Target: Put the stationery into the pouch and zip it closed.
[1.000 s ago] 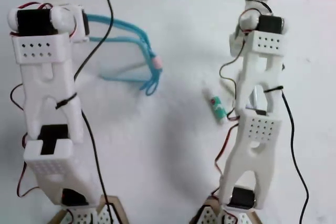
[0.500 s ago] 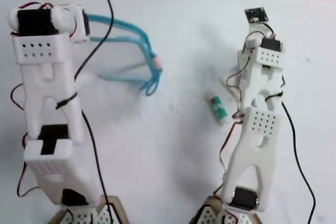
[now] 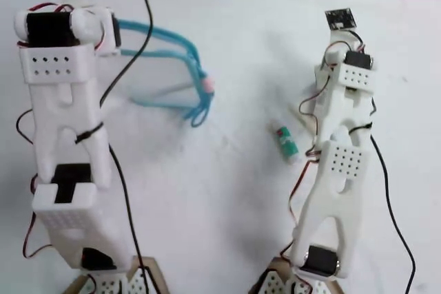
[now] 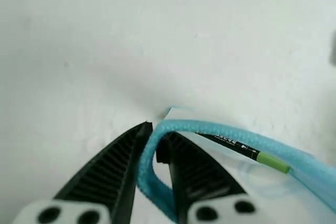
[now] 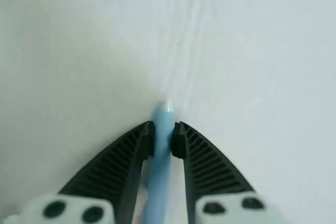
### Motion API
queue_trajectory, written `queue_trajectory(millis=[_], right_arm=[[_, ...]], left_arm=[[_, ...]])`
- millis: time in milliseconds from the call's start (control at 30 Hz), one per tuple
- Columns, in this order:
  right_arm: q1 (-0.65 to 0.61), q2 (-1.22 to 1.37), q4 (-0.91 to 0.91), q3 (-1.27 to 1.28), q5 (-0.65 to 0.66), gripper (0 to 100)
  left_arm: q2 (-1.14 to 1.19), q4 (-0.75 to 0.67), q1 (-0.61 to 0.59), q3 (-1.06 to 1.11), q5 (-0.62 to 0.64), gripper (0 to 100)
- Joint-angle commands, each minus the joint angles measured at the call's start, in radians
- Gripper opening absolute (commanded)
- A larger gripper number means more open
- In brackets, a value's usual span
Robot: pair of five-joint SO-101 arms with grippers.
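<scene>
In the last second our right arm has drawn back over the white worktop [image 3: 227,225], right fingers [image 5: 131,161] pinching a slim pale-blue pen [image 5: 166,109]. Our left fingers [image 4: 115,166] clamp the clear, blue-trimmed pouch [image 3: 158,70] by its rim, ready for loading. The green-and-white glue stick [image 3: 286,142] lies loose.

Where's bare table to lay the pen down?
Bare: the near middle of the table between the arms; also the far middle between pouch and right arm. Crowded: beside the right arm, where the glue stick lies.
</scene>
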Motion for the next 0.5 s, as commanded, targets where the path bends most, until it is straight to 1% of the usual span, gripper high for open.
queue_trajectory(millis=[0,233,467], right_arm=[[-0.019,-0.108,0.077,-0.009,-0.060,1.7],[-0.070,-0.297,0.180,-0.008,-0.190,1.8],[-0.114,-0.507,0.180,-0.008,-0.385,1.8]], left_arm=[[0.002,0.015,0.012,-0.001,0.009,2],[0.002,0.015,0.012,-0.001,0.009,2],[0.002,0.017,0.009,-0.001,0.009,2]])
